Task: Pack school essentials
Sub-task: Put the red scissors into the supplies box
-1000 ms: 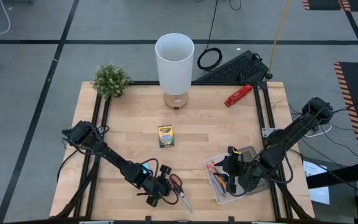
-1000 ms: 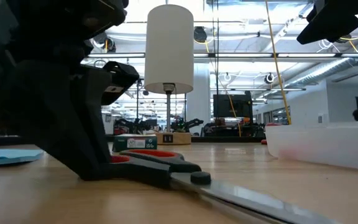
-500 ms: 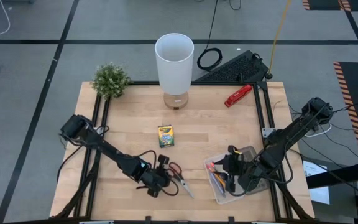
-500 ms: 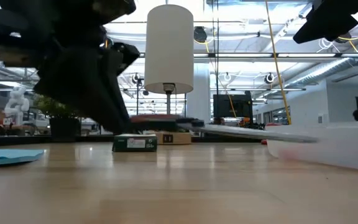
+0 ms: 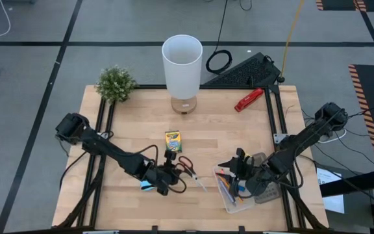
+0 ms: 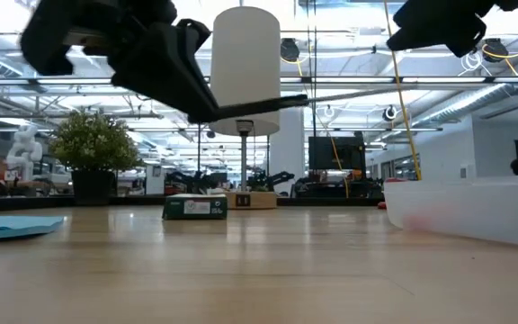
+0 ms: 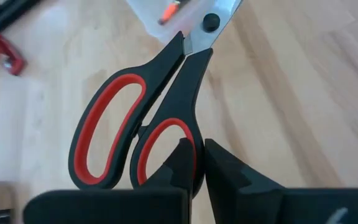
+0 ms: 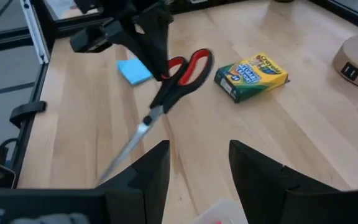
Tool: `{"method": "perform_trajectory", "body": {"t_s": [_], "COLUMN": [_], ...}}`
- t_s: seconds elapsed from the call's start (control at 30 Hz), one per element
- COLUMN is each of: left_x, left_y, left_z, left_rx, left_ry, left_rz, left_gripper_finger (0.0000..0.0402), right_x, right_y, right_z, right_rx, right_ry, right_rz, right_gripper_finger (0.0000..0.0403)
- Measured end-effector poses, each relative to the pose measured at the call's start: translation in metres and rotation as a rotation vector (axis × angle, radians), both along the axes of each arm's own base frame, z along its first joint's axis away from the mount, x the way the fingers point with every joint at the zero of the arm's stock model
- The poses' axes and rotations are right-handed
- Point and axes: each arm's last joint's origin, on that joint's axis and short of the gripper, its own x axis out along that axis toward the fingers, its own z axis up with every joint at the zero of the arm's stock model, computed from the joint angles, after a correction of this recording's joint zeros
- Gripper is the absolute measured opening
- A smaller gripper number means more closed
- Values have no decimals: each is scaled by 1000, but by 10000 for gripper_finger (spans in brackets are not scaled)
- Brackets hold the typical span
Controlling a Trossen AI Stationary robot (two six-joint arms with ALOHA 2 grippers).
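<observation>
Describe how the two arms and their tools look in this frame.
Both arms are dark, slim and jointed, with black cables looping alongside. The left tool and right tool each end in two flat, matte black fingers, squared at the tips. A small blue patch shows on the table beneath the left arm near its wrist.

- Red-handled scissors (image 5: 188, 170) sit just below the centre of the high view, black handles with red-lined loops, blades closed and pointing toward the lower right; in the low view they are up off the table, level.
- Yellow-green crayon box (image 5: 173, 142) lies flat at the centre of the high view, alone on bare wood, above the scissors.
- Blue sticky-note pad (image 8: 134, 71) lies flat on the wood, upper left of the right wrist view.
- Pencils and pens (image 5: 228, 188), orange and blue, lie bundled in a clear tray (image 5: 237, 205) at lower right of the high view.
</observation>
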Motion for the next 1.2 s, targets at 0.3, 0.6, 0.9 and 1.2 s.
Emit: {"method": "perform_trajectory", "body": {"t_s": [0.3, 0.6, 0.9, 1.2], "left_x": [6, 15, 27, 30], "left_y": [15, 32, 51, 60], "left_z": [3, 19, 36, 37], "left_rx": [48, 91, 55, -16], "left_ry": [-5, -5, -24, -42], "left_rz": [8, 77, 184, 272], "left_gripper_finger": [23, 25, 26, 26], "right_x": [21, 40, 51, 58], "right_y": [1, -1, -18, -34], "right_z": [-11, -25, -28, -27], "right_rx": [-84, -207, -324, -435], "right_ry": [-37, -41, -20, 21], "right_rz": [7, 11, -59, -65], "right_gripper_finger": [160, 170, 207, 216]}}
